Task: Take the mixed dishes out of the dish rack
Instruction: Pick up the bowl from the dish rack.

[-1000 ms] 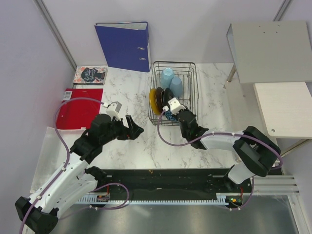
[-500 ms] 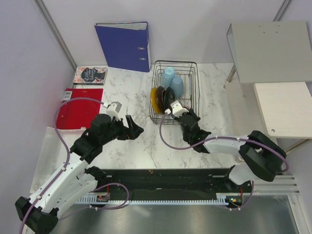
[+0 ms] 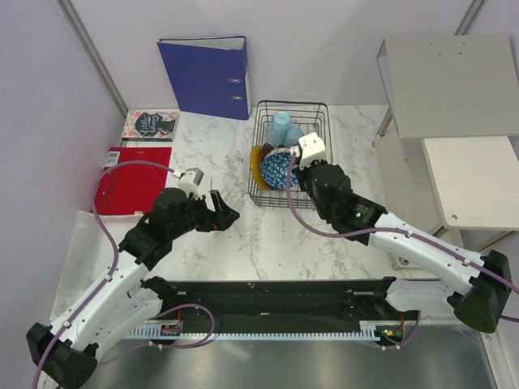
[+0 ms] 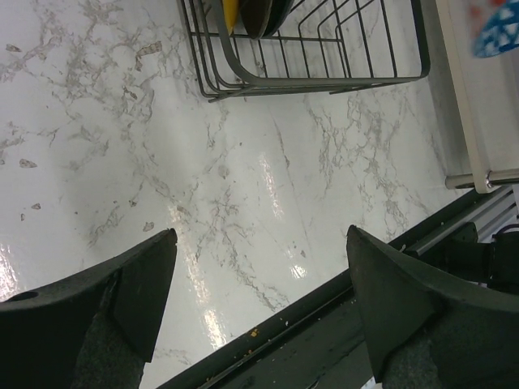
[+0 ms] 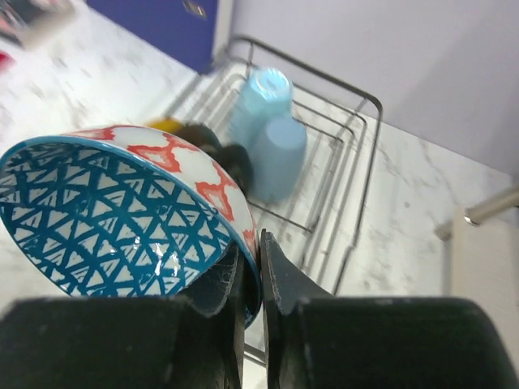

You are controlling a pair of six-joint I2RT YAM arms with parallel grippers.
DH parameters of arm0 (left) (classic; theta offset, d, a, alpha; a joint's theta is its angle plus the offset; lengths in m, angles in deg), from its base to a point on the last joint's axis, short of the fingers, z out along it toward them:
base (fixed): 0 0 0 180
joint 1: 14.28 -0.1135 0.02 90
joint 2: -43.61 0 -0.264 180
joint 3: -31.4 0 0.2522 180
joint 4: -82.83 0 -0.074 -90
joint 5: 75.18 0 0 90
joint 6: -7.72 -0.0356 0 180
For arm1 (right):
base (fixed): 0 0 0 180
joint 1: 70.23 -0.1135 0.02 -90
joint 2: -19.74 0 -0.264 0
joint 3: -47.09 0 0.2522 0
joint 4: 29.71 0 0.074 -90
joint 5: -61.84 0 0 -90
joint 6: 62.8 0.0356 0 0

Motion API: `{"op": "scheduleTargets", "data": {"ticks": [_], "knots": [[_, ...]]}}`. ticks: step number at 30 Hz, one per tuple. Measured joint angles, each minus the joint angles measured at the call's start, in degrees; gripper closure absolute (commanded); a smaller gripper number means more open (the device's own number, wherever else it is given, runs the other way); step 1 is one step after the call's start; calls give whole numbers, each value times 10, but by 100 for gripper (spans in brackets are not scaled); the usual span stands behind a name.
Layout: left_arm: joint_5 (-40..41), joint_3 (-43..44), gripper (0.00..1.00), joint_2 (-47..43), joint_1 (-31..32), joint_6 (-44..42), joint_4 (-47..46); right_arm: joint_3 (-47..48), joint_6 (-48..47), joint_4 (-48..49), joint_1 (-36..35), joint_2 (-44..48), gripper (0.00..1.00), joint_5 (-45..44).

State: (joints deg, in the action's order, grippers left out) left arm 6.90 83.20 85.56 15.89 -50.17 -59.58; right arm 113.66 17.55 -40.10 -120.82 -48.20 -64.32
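The black wire dish rack (image 3: pixel 318 166) stands at the back middle of the table. My right gripper (image 3: pixel 290 170) is shut on the rim of a small blue patterned bowl (image 3: pixel 276 168), held tilted above the rack's near left part. In the right wrist view one finger is inside the bowl (image 5: pixel 122 219) and the other outside, at my right gripper (image 5: pixel 258 251). Two pale blue cups (image 3: pixel 280 126) (image 3: pixel 293 136) lie in the rack's far half. A yellow plate (image 3: pixel 255 164) and a darker plate (image 5: pixel 238 162) stand upright at its left. My left gripper (image 3: pixel 220 212) (image 4: pixel 259 235) hangs open over bare marble, left of the rack (image 4: pixel 324 57).
A blue ring binder (image 3: pixel 207 73) stands at the back left. A red folder (image 3: pixel 134 178) and a book (image 3: pixel 150 123) lie along the left edge. Grey side tables (image 3: pixel 450 77) stand at the right. A black rail (image 4: pixel 340 324) runs along the near edge.
My right gripper has risen out of the rack with the blue bowl and drawn it up and slightly back. The left arm has stayed put.
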Motion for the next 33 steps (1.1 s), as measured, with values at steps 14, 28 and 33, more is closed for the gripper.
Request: {"op": "scheduleTargets", "data": {"ticks": [14,28,33], "knots": [[78,90,21,8,0,5,14,235,381,-273,7,-64,100,203],[74,103,16,-6,0,2,11,186,512,-304,44,-80,100,403],[75,103,16,19,-2,-3,16,168,512,-319,40,-102,100,398]]}}
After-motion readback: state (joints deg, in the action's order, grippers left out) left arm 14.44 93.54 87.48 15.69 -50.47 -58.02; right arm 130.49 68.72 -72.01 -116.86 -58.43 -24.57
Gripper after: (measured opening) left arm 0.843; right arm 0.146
